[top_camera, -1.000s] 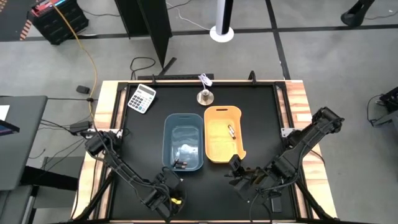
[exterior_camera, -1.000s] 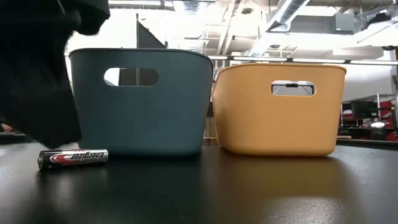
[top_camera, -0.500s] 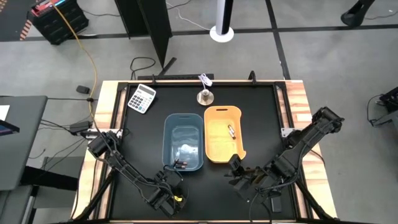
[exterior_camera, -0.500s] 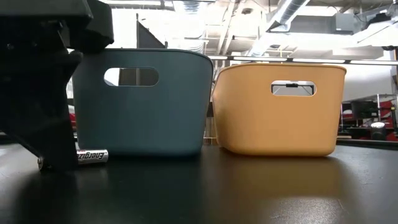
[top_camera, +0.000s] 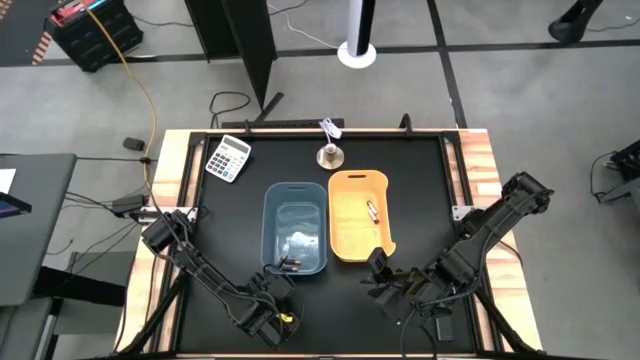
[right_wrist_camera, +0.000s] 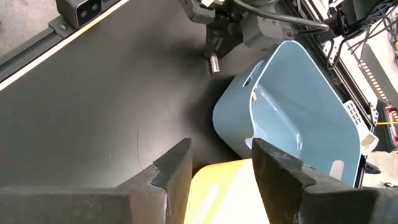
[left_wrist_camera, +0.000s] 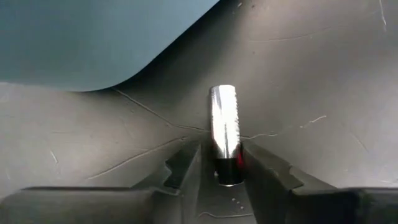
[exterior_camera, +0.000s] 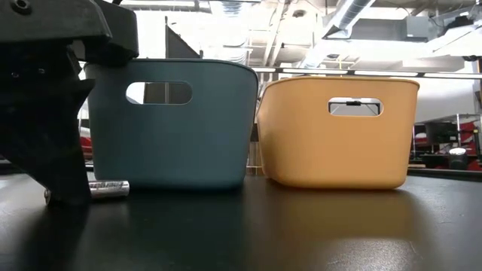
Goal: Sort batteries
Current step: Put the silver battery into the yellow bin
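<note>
A slim silvery battery point(left_wrist_camera: 224, 118) lies on the black table by the blue bin's near left corner; it also shows in the low view point(exterior_camera: 109, 187) and the right wrist view point(right_wrist_camera: 213, 62). My left gripper point(left_wrist_camera: 222, 171) point(top_camera: 272, 303) stands down over it, shut on one end. The blue bin point(top_camera: 268, 225) holds dark batteries point(top_camera: 290, 264). Two batteries lie in the yellow bin point(top_camera: 335, 215). My right gripper point(right_wrist_camera: 221, 165) point(top_camera: 378, 283) waits open near the yellow bin's near right corner. My left gripper pinches the battery's red-marked end point(left_wrist_camera: 227, 167) between its two fingers point(left_wrist_camera: 186, 168), one on each side. The fingers come from above, slanting down. The battery lies flat on the table, and its silvery length sticks out past the fingertips.
A calculator point(top_camera: 228, 157) and a small round object with a white cord point(top_camera: 328, 154) sit at the table's far edge. The two bins stand side by side mid-table. Bare black table lies left of the blue bin and right of the yellow one.
My left gripper came down onto the table over the battery, covering its left end in the low view. The battery has since rolled about its long axis: the printed label has turned out of sight and a silvery side now faces the low camera.
</note>
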### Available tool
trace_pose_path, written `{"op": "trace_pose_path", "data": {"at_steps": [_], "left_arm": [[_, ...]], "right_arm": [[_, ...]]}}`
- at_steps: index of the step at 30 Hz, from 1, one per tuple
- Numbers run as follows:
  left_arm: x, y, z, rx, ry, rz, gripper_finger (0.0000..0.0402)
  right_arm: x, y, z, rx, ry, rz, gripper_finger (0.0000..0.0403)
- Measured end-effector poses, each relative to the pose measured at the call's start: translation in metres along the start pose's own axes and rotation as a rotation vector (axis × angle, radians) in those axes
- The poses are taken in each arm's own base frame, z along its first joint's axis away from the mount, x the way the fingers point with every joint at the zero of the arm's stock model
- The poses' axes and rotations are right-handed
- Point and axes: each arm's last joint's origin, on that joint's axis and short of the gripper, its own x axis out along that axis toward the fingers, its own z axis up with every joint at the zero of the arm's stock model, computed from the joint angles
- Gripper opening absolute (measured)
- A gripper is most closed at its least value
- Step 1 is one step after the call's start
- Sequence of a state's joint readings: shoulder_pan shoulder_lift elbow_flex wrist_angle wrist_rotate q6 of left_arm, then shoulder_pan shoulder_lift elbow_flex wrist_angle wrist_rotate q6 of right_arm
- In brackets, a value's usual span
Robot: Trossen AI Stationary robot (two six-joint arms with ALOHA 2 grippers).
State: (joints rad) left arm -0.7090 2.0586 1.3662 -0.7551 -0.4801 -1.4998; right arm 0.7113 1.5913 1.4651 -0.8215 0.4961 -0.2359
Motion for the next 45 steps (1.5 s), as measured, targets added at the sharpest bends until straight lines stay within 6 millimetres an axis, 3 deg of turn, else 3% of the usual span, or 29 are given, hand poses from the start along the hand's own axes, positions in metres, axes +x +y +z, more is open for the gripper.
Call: {"op": "trace_pose_path", "data": {"at_steps": [8, 17, 30, 40, 45], "left_arm": [[0.001, 0.000, 0.000, 0.011, 0.017, 0.001, 0.0042], [-0.002, -0.001, -0.004, 0.047, 0.061, -0.007, 0.0042], [-0.033, -0.024, -0.004, 0.180, 0.103, -0.083, 0.0042], [-0.058, -0.040, 0.012, 0.271, -0.043, -0.130, 0.0042], [-0.075, -0.053, 0.042, 0.348, -0.206, -0.149, 0.0042]], "right_arm": [[0.000, 0.000, 0.000, 0.000, 0.000, 0.000, 0.0182], [0.000, 0.000, 0.000, -0.001, 0.001, -0.001, 0.0182], [-0.001, -0.001, 0.000, -0.006, -0.002, -0.003, 0.0182], [-0.010, -0.002, 0.003, -0.021, -0.016, -0.001, 0.0182], [-0.031, -0.007, 0.002, -0.025, -0.058, -0.041, 0.0182]]}}
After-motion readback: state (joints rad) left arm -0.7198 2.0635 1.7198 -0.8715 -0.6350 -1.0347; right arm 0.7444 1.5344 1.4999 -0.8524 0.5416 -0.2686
